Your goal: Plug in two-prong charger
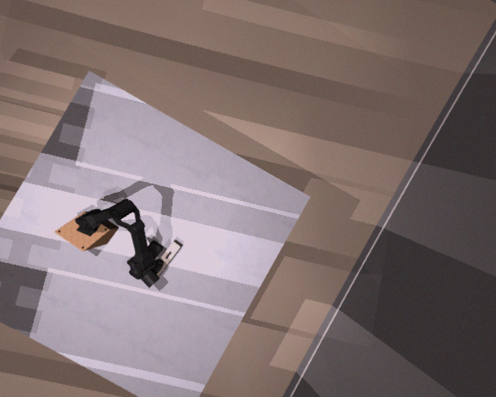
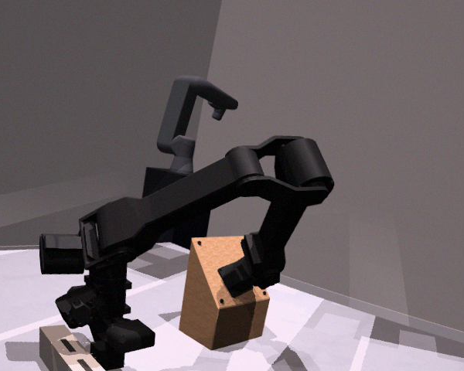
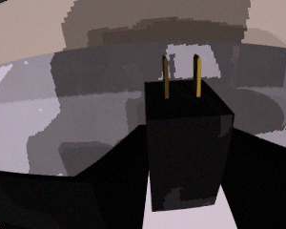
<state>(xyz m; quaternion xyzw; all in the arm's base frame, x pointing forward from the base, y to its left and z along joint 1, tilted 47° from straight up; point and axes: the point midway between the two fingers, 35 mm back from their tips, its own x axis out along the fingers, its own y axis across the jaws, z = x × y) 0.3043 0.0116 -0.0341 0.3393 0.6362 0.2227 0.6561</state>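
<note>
The pale power strip (image 1: 174, 249) (image 2: 48, 344) lies on the table. Two dark slotted openings show on its top in the exterior view; in the top view the arm covers part of it. My gripper (image 1: 157, 266) (image 2: 109, 351) (image 3: 176, 132) is shut on the black charger (image 3: 190, 157), low beside the strip. The charger's two gold prongs (image 3: 182, 78) point away from the wrist camera, side by side. In the exterior view a trace of gold shows at the strip's near edge, but the prong tips cannot be made out. The strip is not visible in the wrist view.
The arm's base is mounted on a slanted wooden block (image 1: 70, 233) (image 2: 198, 303). A grey arm-like shape (image 2: 172, 115) stands on a dark box behind it. Shadows cross the pale table top (image 1: 222, 256).
</note>
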